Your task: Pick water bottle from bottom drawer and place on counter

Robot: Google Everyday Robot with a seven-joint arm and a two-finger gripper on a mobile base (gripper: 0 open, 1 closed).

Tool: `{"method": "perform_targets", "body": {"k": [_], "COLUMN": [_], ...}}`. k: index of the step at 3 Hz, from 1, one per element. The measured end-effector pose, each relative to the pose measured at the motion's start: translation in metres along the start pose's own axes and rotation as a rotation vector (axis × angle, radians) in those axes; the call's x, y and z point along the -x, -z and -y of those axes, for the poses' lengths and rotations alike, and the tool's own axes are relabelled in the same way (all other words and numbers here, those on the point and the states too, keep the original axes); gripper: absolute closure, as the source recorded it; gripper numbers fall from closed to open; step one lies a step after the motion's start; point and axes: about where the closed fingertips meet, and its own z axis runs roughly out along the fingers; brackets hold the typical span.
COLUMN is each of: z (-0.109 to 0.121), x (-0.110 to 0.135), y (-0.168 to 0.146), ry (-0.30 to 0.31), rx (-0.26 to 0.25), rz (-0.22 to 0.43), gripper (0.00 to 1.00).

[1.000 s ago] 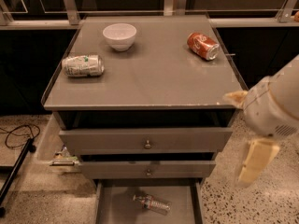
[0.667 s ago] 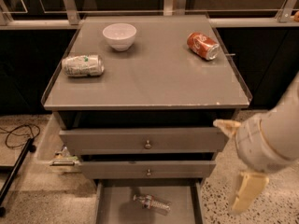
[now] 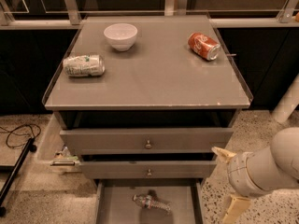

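Lower right, nearest: the robot's white arm with its cream-fingered gripper (image 3: 223, 185), beside the cabinet's right front corner, level with the two knobbed drawers. One finger tip (image 3: 222, 154) points up and left, and the other runs off the bottom edge. They stand wide apart with nothing between them.

Left of it, at the foot of the cabinet: the flat grey bottom drawer (image 3: 117, 205), pulled out. The small clear crinkled plastic water bottle (image 3: 150, 202) lies on its side near the tray's middle, well apart from the gripper.

Above: the middle grey drawer (image 3: 117, 170) and the top grey drawer (image 3: 107, 141), each with a small round knob.

On the broad grey glossy counter (image 3: 159, 80):
- a silver-green can (image 3: 84, 65) on its side, left
- a red soda can (image 3: 203, 46) on its side, far right
- a white bowl (image 3: 120, 35), upright, far left of centre

On the speckled floor, left: a black cable (image 3: 16, 133).
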Motion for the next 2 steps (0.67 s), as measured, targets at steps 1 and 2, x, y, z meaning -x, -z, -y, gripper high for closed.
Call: {"method": "perform_targets", "body": {"k": [1, 2], "z": [-0.0006, -0.0015], "x": [0.0001, -0.0015], "y": [0.0000, -0.0077], "ry": [0.000, -0.014], "rx": [0.002, 0.021], "rz": [0.000, 0.009], "gripper": [0.00, 0.00]}}
